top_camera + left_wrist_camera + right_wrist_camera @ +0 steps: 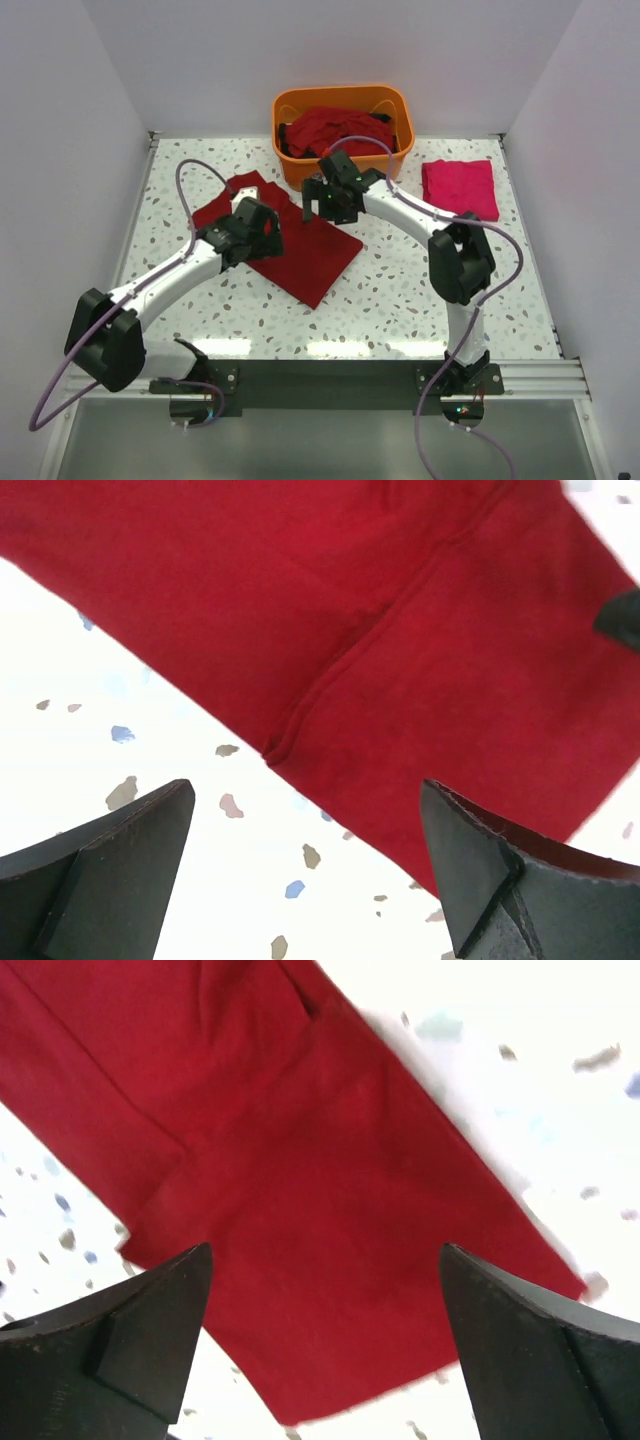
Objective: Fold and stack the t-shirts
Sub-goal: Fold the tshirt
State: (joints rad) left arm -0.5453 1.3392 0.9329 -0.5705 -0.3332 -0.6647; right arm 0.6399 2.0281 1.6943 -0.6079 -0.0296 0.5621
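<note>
Dark red t-shirt [305, 255] lies flat on the speckled table [420, 290], left of the middle. It forms a long shape running on a slant, from an upper end close to the orange tub [340, 94] down toward the near right. In the left wrist view a raised seam or fold line crosses the cloth, and one edge of the shirt ends on bare table between the jaws. In the right wrist view the cloth shows a doubled layer with a hem near its left edge and a squared corner at the near end.

Both arms reach in over this shirt. The left gripper [307, 792] hangs above its left edge with the jaws spread wide and nothing held between them. The right gripper [325, 1252] hangs above the shirt's upper part, just in front of the tub, jaws likewise spread wide and holding nothing. Neither gripper touches the cloth.

A pinkish-red t-shirt [460, 188] lies folded into a neat square at the far right of the table, well apart from the dark one. More dark red shirts [335, 128] sit crumpled inside the tub, which stands at the far edge of the table, against the back wall.
</note>
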